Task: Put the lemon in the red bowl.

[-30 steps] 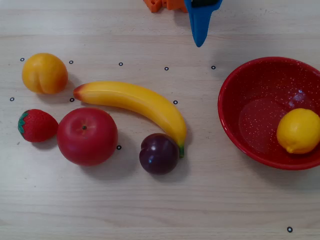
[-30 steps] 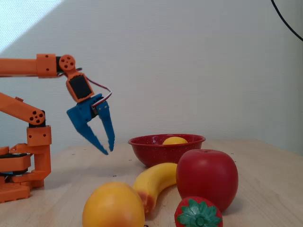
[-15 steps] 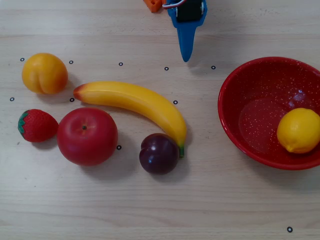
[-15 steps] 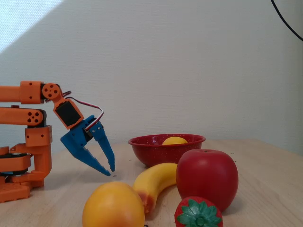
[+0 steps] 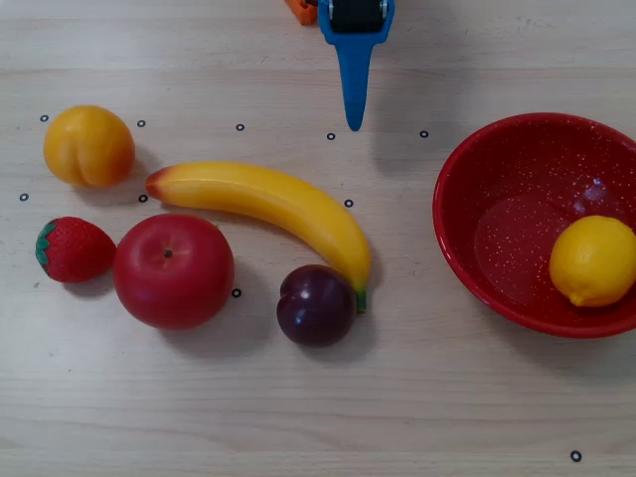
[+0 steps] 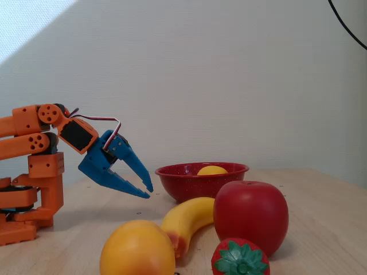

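Note:
The lemon (image 5: 593,260) lies inside the red bowl (image 5: 467,159) at the right edge of the overhead view, against the bowl's near-right wall. In the fixed view only the lemon's top (image 6: 212,170) shows above the bowl's rim (image 6: 189,182). My blue gripper (image 5: 354,121) hangs at the top centre of the overhead view, left of the bowl and clear of it. In the fixed view the gripper (image 6: 148,193) points down toward the table, its jaws drawn together with the tips nearly touching, and it holds nothing.
Left of the bowl lie a banana (image 5: 278,204), a dark plum (image 5: 316,305), a red apple (image 5: 173,270), a strawberry (image 5: 72,249) and an orange-yellow creased fruit (image 5: 88,146). The orange arm base (image 6: 28,177) stands at the left in the fixed view.

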`<action>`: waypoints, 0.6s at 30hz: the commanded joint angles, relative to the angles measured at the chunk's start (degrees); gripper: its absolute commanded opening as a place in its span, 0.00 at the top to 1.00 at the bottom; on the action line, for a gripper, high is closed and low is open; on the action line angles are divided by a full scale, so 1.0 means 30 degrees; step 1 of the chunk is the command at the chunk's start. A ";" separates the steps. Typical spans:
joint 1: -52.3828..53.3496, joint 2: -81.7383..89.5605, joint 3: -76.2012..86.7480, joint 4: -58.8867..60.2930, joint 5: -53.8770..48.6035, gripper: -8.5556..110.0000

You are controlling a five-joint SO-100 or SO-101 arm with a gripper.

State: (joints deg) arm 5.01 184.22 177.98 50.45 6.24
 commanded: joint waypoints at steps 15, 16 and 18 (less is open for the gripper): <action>0.0146 0.0264 0.0234 -0.0029 -0.0264 0.93; 0.0146 0.0264 0.0234 -0.0029 -0.0264 0.93; 0.0146 0.0264 0.0234 -0.0029 -0.0264 0.93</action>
State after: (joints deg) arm 5.27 184.22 177.98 50.45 5.01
